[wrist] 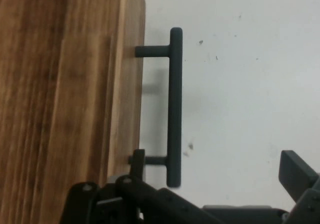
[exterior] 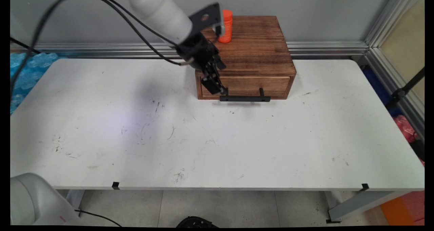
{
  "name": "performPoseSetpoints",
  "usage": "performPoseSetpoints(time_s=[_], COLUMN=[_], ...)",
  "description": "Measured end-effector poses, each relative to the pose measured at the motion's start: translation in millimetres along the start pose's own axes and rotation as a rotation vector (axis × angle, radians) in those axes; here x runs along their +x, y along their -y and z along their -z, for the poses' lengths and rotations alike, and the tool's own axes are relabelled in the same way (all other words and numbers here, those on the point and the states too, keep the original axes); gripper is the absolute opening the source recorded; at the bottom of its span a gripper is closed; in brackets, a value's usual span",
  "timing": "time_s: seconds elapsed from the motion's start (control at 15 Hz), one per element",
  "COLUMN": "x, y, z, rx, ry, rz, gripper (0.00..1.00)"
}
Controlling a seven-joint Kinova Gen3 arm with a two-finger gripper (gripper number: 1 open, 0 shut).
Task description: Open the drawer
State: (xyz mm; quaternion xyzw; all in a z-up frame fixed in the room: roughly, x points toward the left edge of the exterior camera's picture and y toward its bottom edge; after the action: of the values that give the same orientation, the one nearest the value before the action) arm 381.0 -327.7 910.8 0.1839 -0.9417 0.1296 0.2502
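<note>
White table (exterior: 237, 146) spreads wide below and all around the claw (exterior: 217, 85), bare but for one wooden box (exterior: 251, 51), which stands right behind the claw. Its single drawer (exterior: 254, 86) sits flush and shut, so nothing inside can be seen. A black bar handle (wrist: 174, 109) runs across the drawer front; the claw hangs at the handle's left end, spread wide, one finger near the wood and the other out over the table, gripping nothing so far. An orange bottle (exterior: 225, 26) stands upright on the box top, behind and above the claw.
</note>
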Motion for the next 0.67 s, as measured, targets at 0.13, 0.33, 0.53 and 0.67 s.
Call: performPoseSetpoints(time_s=[0.13,0.33,0.53,0.67], x=[5.3,10.8,14.5,15.5], y=[0.6,1.3,1.3,1.0], z=[-24.0,-59.3,-92.2,-108.2], rx=[-0.006,-0.018,-0.034,-0.043], ry=[0.018,0.048,0.077,0.093], rz=[-0.023,-0.053,-0.075,-0.084], gripper=[1.00,1.00,1.00,1.00])
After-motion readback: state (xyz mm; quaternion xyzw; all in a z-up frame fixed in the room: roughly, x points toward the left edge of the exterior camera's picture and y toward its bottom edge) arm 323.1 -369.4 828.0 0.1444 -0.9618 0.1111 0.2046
